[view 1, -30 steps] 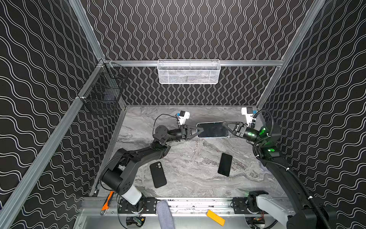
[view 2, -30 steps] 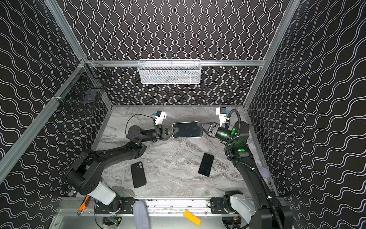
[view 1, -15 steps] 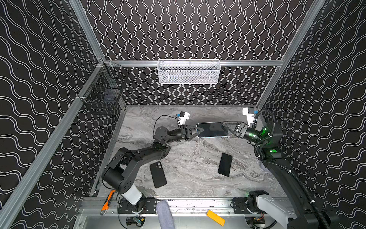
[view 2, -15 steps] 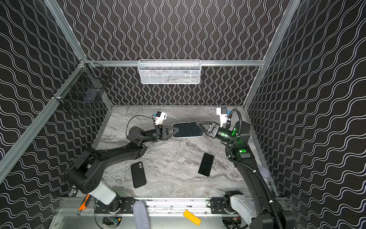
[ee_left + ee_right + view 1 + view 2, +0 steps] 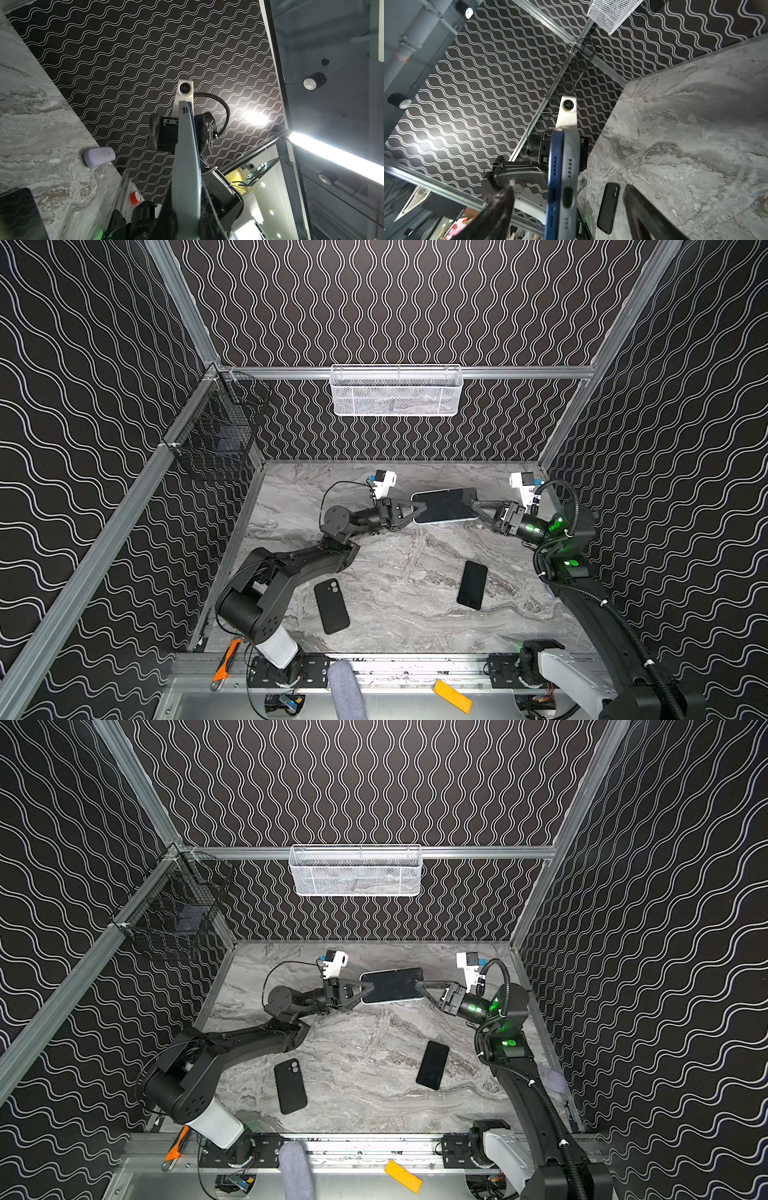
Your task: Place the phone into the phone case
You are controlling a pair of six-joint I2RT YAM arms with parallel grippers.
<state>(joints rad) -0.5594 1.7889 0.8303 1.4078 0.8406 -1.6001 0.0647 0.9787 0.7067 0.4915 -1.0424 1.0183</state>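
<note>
From where I stand, taking the back wall as 12 o'clock, the phone [image 5: 444, 506] [image 5: 390, 986] is held off the marble table [image 5: 395, 551] at about 12 o'clock, lying lengthwise across the cell with its dark screen facing up.

The left gripper [image 5: 417, 511] [image 5: 368, 990] reaches in from the 9 o'clock side. Its jaws are pinched tight on the phone's near end, and in the left wrist view the phone's pale edge [image 5: 187, 166] runs straight out from between them.

The right gripper [image 5: 476, 509] [image 5: 417, 986] comes from 3 o'clock to the opposite end with its jaws spread wide. In the right wrist view its fingers [image 5: 500, 203] stand well out on either side of the phone, touching nothing.

That same view shows the phone's blue edge [image 5: 553, 176], with its port and speaker holes. It lies alongside a grey case [image 5: 570, 166] with matching cut-outs, rather than sunk inside it. How far the rest is seated I cannot tell.

Flat on the table, a black case [image 5: 331, 605] [image 5: 290, 1085] with camera holes lies at 7 o'clock. A dark handset [image 5: 472, 585] [image 5: 432, 1065] lies at 4 o'clock, well apart from it.

A white mesh basket [image 5: 397, 391] hangs on the back wall at 12 o'clock, and a black wire basket [image 5: 216, 439] hangs at 10 o'clock
</note>
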